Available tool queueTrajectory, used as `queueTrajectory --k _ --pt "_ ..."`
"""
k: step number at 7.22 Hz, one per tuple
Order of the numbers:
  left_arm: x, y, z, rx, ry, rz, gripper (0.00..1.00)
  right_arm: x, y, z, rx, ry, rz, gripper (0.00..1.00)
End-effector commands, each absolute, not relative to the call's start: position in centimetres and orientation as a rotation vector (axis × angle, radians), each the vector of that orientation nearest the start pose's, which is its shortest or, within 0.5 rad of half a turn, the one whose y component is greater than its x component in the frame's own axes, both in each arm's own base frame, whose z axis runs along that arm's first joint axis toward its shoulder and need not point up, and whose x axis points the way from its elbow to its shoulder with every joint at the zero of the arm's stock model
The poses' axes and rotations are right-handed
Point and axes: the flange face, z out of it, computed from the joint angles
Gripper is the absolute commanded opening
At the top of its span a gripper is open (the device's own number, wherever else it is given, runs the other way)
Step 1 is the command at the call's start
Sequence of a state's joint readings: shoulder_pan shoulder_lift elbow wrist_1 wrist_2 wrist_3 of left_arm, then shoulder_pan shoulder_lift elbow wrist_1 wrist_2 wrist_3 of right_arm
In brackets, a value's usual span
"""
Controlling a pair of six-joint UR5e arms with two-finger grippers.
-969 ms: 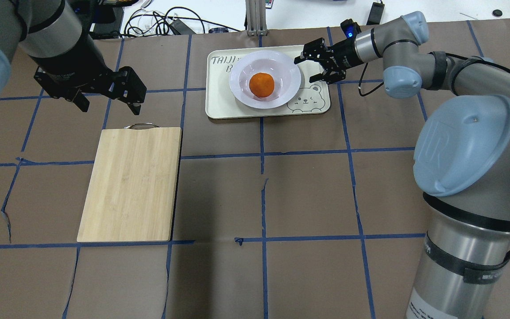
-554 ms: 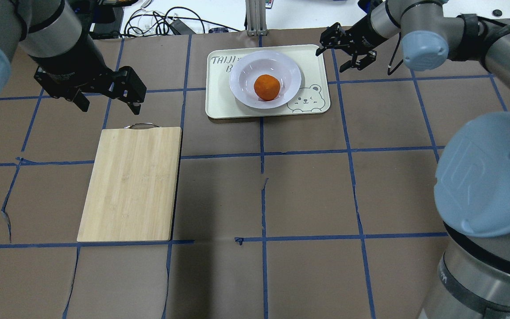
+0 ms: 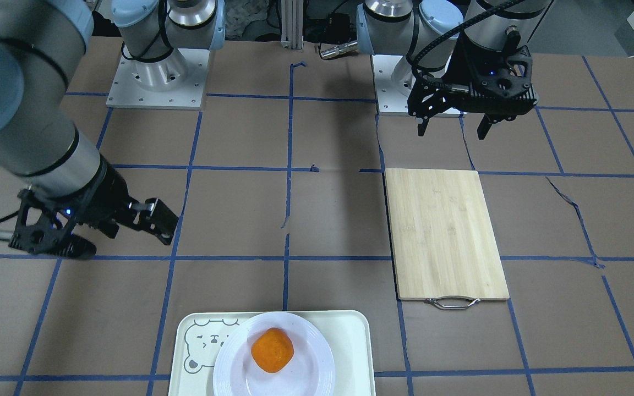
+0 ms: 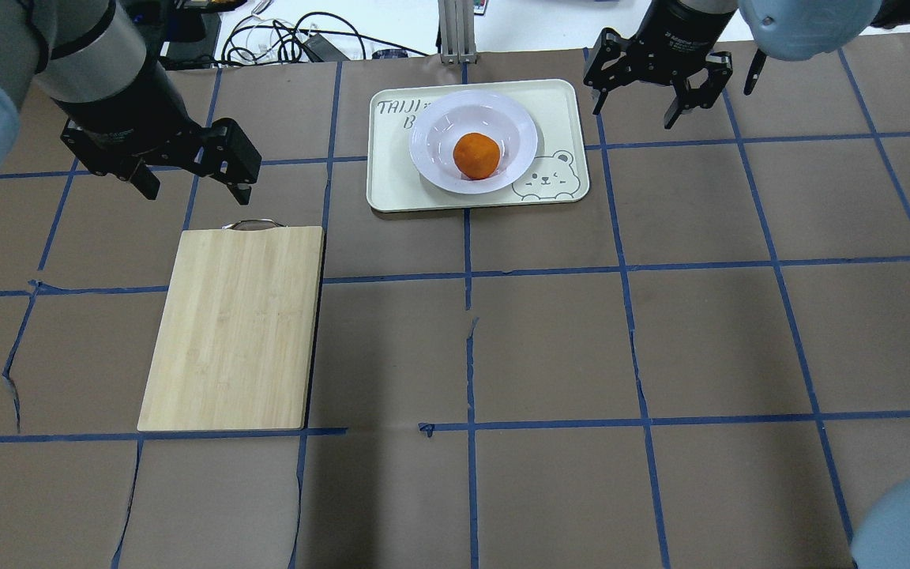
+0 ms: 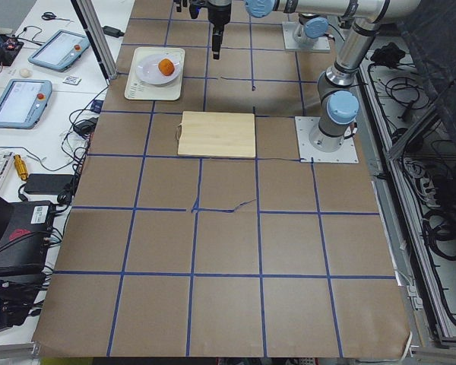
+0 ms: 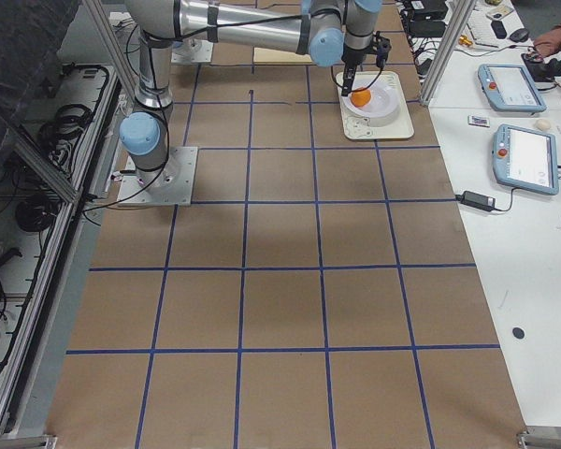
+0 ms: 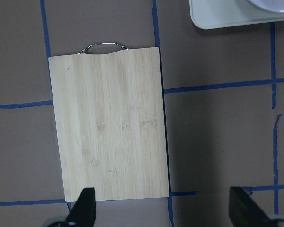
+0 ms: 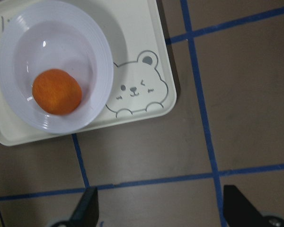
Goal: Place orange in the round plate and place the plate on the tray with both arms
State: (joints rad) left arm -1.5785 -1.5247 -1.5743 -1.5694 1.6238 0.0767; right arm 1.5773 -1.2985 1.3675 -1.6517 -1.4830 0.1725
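Both my grippers hang empty above the table, jaws spread wide, touching nothing.

Left gripper: high over the bamboo cutting board. My left wrist camera looks straight down on that board.

Right gripper: just right of the tray, by its near right corner, clear of it.

Orange: sits in the sunken centre of the round plate.

Plate: flat on the tray, overlapping the printed lettering, its rim meeting the bear face in the near right corner.

Tray: far middle of the table. Board lies flat to its near left, well apart.
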Motion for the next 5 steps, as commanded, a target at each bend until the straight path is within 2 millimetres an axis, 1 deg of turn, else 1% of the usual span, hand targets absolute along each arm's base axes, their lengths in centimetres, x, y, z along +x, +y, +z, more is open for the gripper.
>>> queueTrajectory --k 1,2,3,4,5 --pt "-13.2 -47.5 50.8 0.128 3.083 -0.063 1.0 15.3 -54.9 49.6 0.201 3.151 0.036 0.93" --pt "-13.2 -47.5 50.9 0.128 3.084 -0.068 1.0 15.2 -53.6 51.4 0.155 3.152 -0.014 0.94" --pt "-13.2 -47.5 50.8 0.128 3.085 -0.066 1.0 15.2 -53.5 51.5 0.143 3.153 -0.012 0.94" --pt "-13.2 -47.5 51.0 0.128 3.084 -0.068 1.0 15.2 -53.2 51.3 0.14 3.157 0.026 0.93" --pt "-13.2 -47.5 50.9 0.128 3.084 -0.068 1.0 15.2 -53.1 51.3 0.092 3.16 0.032 0.93"
